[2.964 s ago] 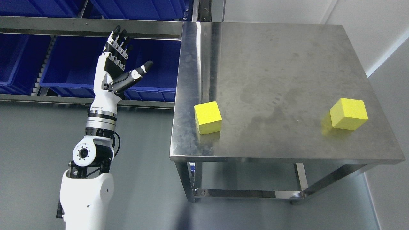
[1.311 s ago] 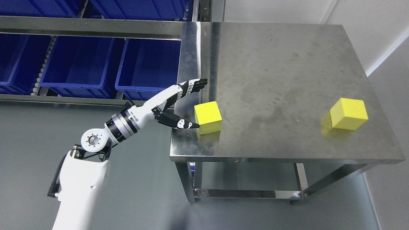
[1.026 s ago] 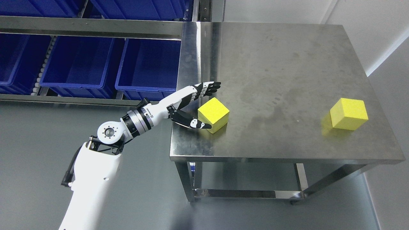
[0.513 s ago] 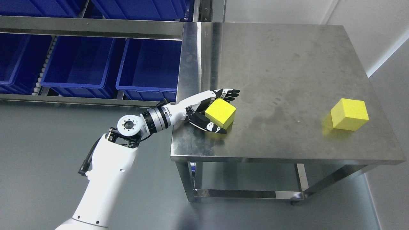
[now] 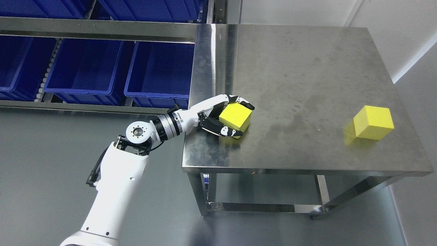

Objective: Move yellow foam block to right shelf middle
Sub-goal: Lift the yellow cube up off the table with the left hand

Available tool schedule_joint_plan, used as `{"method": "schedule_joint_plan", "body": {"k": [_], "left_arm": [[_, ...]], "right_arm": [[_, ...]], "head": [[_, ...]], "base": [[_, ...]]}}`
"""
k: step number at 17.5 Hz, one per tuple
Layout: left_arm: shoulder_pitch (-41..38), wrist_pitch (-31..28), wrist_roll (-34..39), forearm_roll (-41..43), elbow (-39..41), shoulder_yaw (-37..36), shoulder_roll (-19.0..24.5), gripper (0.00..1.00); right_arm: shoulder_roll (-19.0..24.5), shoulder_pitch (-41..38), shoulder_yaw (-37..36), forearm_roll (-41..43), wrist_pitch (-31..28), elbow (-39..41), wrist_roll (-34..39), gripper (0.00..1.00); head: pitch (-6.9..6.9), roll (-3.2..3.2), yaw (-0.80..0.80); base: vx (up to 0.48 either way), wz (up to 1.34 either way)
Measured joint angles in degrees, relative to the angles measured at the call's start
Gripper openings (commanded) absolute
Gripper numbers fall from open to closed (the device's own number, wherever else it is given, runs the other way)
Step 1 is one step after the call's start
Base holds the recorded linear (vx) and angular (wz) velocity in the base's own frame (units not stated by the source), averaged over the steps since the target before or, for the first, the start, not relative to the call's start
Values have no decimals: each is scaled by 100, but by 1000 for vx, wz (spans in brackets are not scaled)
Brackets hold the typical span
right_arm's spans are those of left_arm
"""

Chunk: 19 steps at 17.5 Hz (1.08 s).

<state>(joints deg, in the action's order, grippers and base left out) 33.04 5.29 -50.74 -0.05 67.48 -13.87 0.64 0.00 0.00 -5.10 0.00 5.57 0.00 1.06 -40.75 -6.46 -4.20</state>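
A yellow foam block (image 5: 235, 117) sits near the front left corner of the steel table (image 5: 300, 68). My left hand (image 5: 228, 116) wraps it, the fingers (image 5: 243, 100) curled over its far side and the thumb pressed against its near side, so the hand is shut on the block. The block rests on the tabletop, turned at an angle. A second yellow foam block (image 5: 372, 122) stands alone near the table's right edge. The right arm does not show.
To the left stands a steel rack (image 5: 99, 31) holding several blue bins (image 5: 85, 66), one of them (image 5: 160, 73) right beside the table's left edge. Grey floor lies below and white walls at the right.
My left arm swung down from beside the rack to the table, pushed the near block a little right and turned it, then the fingers curled shut around it.
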Motion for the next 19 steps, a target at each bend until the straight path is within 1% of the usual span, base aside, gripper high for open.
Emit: {"method": "schedule_joint_plan", "body": {"k": [3, 5, 6, 7, 10, 11, 13, 15, 19], "left_arm": [[64, 104, 132, -233, -15, 248, -13, 38], [132, 238, 497, -445, 34, 499, -21, 39], [159, 320, 859, -521, 74, 660, -26, 39], [188, 441, 1395, -597, 120, 842, -31, 39], [217, 954, 2891, -722, 244, 1258, -38, 39], [217, 1120, 3288, -758, 313, 1431, -43, 39], [201, 1418, 3572, -796, 414, 1640, -48, 39], [162, 1623, 3703, -823, 507, 1836, -51, 39], [-95, 1783, 3757, -923, 612, 2058, -57, 39]], "right_arm": [[0, 0, 0, 0, 0, 0, 0, 100], [0, 0, 0, 0, 0, 0, 0, 100], [0, 0, 0, 0, 0, 0, 0, 100], [0, 0, 0, 0, 0, 0, 0, 100], [0, -1, 0, 0, 0, 0, 0, 100], [0, 0, 0, 0, 0, 0, 0, 100], [0, 0, 0, 0, 0, 0, 0, 100], [0, 1, 0, 0, 0, 0, 0, 100], [0, -1, 0, 0, 0, 0, 0, 100]], "head": [[0, 0, 0], [0, 0, 0], [0, 0, 0], [0, 0, 0], [0, 0, 0], [1, 0, 0], [1, 0, 0], [1, 0, 0], [1, 0, 0]], "base": [[-2, -48], [3, 25], [6, 50], [0, 0], [3, 1], [14, 80], [21, 74], [12, 86], [-24, 114]]}}
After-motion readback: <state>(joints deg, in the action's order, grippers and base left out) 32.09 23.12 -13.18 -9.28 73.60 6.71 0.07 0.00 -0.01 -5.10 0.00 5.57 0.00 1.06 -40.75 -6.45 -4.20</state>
